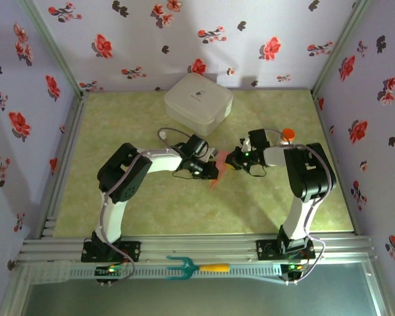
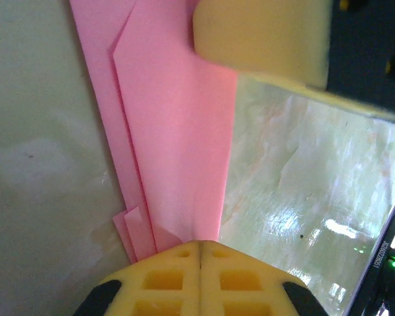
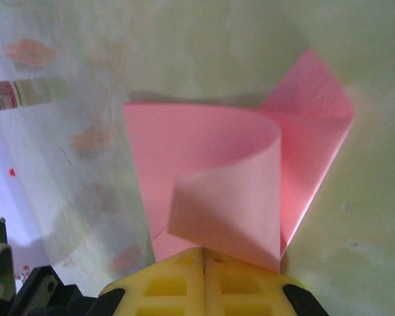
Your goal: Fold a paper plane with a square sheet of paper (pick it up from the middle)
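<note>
The square sheet of paper is now folded pink paper in a slim pointed shape, the paper plane [image 1: 217, 172], held just above the green mat between both grippers. My left gripper [image 1: 206, 168] is shut on it from the left. In the left wrist view its yellow fingertips [image 2: 199, 247] pinch the end of the layered pink folds [image 2: 178, 145]. My right gripper [image 1: 234, 160] is shut on the paper from the right. In the right wrist view [image 3: 203, 253] a pink flap [image 3: 230, 197] curls up over the jaws. The right gripper's pale finger [image 2: 263, 33] shows in the left wrist view.
A white rounded box [image 1: 197, 102] stands behind the grippers at the back centre. An orange-capped bottle [image 1: 287, 134] stands by the right arm. A teal fork with a yellow handle [image 1: 192, 266] lies on the front rail. Flowered walls close in three sides.
</note>
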Robot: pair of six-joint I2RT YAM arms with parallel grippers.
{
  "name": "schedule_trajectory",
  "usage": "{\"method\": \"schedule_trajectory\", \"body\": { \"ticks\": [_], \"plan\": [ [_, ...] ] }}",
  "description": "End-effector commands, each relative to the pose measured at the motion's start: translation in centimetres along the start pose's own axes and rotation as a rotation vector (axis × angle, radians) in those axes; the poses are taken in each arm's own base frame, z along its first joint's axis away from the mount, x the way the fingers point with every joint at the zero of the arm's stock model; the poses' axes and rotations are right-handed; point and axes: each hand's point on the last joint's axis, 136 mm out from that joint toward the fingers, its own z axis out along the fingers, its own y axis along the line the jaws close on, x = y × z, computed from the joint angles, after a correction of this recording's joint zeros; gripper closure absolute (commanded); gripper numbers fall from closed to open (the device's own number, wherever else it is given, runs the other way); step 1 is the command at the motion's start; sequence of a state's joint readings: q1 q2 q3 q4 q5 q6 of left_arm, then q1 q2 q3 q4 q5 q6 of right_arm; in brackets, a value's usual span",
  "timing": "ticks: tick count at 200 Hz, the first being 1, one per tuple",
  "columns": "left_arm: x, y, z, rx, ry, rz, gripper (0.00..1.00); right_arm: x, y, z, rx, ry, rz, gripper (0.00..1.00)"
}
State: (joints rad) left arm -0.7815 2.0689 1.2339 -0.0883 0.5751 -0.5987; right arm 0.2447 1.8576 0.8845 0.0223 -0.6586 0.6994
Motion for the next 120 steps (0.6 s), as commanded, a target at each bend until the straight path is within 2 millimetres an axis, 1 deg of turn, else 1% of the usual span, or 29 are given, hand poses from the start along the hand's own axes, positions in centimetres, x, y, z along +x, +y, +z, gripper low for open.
{"method": "schedule_trajectory", "body": {
  "ticks": [1, 59, 92, 120],
  "plan": [
    [4.2, 3.3, 1.3, -0.092, 0.137, -0.096, 1.00, -4.0, -3.0, -0.9, 0.138, -0.139, 0.035, 0.93],
    [4.3, 3.3, 1.5, -0.091, 0.142, -0.094, 1.00, -6.3, -3.8, -1.2, 0.157, -0.183, 0.074, 0.93],
    [4.4, 3.3, 1.5, -0.090, 0.143, -0.092, 1.00, -7.7, -4.1, -2.2, 0.185, -0.238, 0.099, 0.93],
    [4.4, 3.3, 1.5, -0.087, 0.141, -0.091, 1.00, -8.4, -4.1, -2.5, 0.166, -0.273, 0.109, 0.93]
  ]
}}
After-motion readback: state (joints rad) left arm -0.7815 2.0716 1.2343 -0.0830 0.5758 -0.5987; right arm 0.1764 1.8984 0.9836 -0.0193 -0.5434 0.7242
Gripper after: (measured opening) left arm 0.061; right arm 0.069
